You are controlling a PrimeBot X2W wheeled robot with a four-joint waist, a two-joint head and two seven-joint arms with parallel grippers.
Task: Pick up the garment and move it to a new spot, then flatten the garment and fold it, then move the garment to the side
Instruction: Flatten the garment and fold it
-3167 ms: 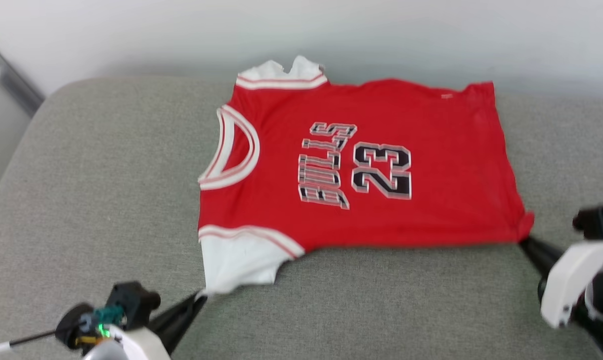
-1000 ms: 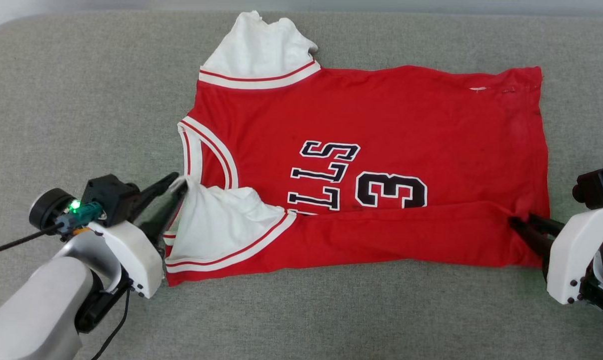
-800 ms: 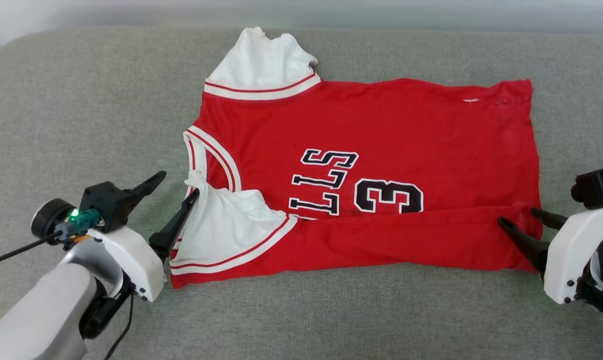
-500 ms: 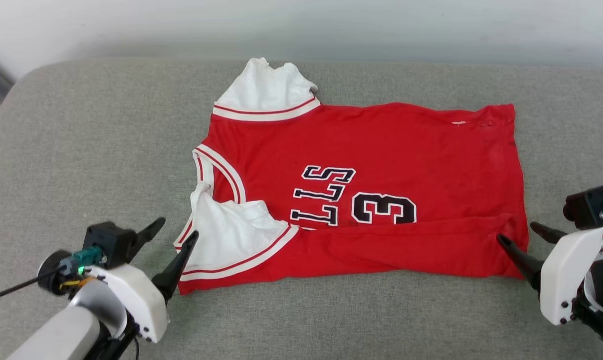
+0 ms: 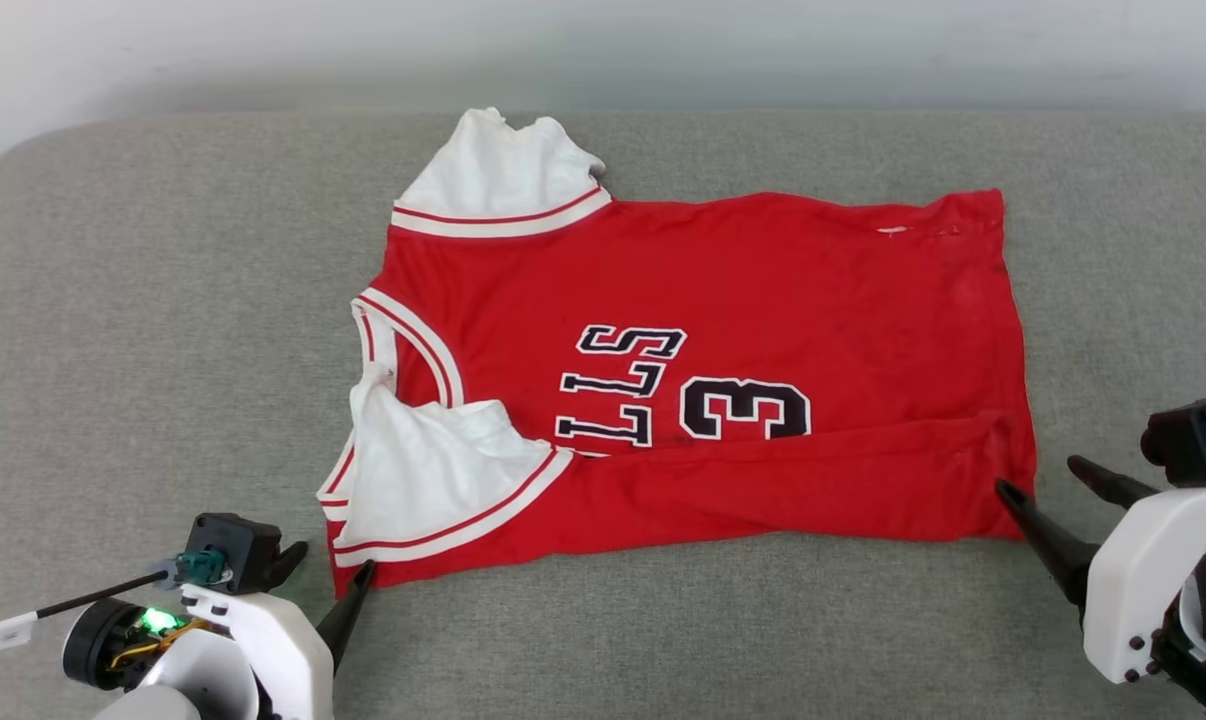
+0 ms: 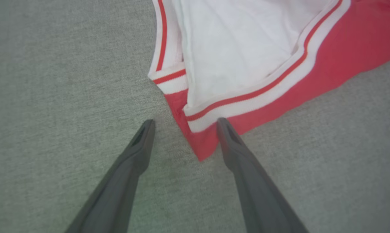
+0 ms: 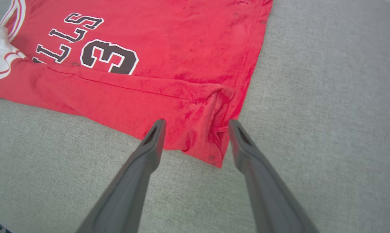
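**A:** Surface?

**B:** Grey cushion (image 5: 163, 300).

**A:** Where is the shirt?

**B:** The shirt (image 5: 763, 290) lies front up at the centre of the head view. Its long axis runs left to right, with the collar (image 5: 408, 345) at left and the hem (image 5: 1008, 330) at right. The lower long edge is folded up over the print, so only "LLS" and "3" show.

**A:** Grippers?

**B:** The left gripper (image 5: 335, 557) is at lower left, jaws apart and holding nothing. Its wrist view adds a detail the head view lacks: the shirt's red corner under the sleeve trim lies between the fingertips. The right gripper (image 5: 1035, 474) is at lower right, jaws likewise spread and empty. Its wrist view shows a bunched crease at the hem corner between the fingers. Whether either gripper touches the cloth cannot be told.
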